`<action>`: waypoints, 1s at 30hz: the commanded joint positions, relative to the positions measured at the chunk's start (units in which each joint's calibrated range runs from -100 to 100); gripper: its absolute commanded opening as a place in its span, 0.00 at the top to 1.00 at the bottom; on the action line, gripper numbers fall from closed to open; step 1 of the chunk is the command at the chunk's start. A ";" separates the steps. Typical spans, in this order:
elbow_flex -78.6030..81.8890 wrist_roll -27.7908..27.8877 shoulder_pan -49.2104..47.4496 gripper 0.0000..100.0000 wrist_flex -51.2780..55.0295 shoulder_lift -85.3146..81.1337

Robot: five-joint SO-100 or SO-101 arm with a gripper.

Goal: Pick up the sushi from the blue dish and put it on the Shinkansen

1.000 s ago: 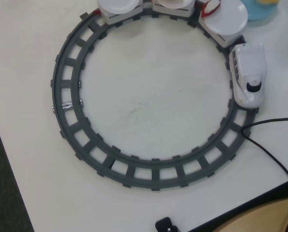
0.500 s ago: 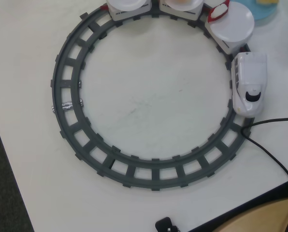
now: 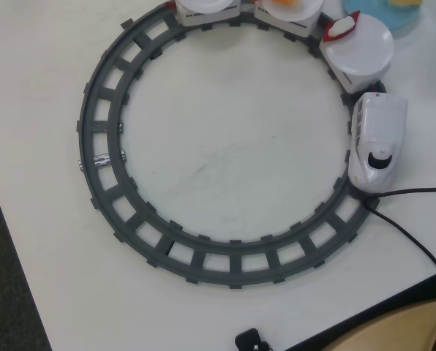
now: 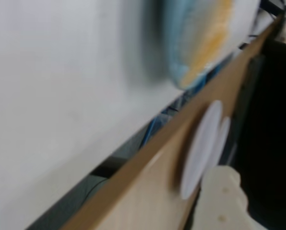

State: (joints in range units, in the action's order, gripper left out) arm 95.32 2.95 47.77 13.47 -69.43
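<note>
The blue dish (image 3: 393, 20) lies at the top right edge of the overhead view, with the yellow sushi (image 3: 406, 3) on it, cut off by the frame. The white Shinkansen (image 3: 377, 139) stands on the right side of the track, nose toward the bottom, pulling cars topped with white plates (image 3: 358, 45). The wrist view is blurred. It shows the blue dish (image 4: 179, 43) with the yellow sushi (image 4: 214, 36) at the top. Only one cream finger (image 4: 223, 196) of my gripper shows at the bottom right, so I cannot tell its opening. The gripper is out of the overhead view.
The dark grey ring track (image 3: 101, 157) fills the table's middle. A red-and-white sushi (image 3: 341, 28) and an orange sushi (image 3: 287, 4) ride on the cars. A black cable (image 3: 415, 241) runs from the train's nose to the table edge. White discs (image 4: 203, 143) sit on a wooden edge.
</note>
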 commanded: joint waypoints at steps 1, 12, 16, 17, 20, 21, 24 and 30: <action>-8.42 -6.83 -0.86 0.63 0.09 -0.34; -40.74 -20.89 -0.59 0.63 28.76 -0.26; -56.81 -21.10 -0.86 0.63 40.91 0.66; -60.85 -21.10 -0.86 0.63 43.57 1.75; -71.71 -21.10 -0.94 0.63 49.47 6.26; -74.49 -21.10 -0.94 0.63 51.10 7.68; -81.40 -21.10 -3.23 0.63 54.69 12.35; -94.24 -21.10 -6.75 0.63 64.02 32.23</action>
State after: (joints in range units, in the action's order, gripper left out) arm 9.14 -17.96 41.63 73.67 -47.54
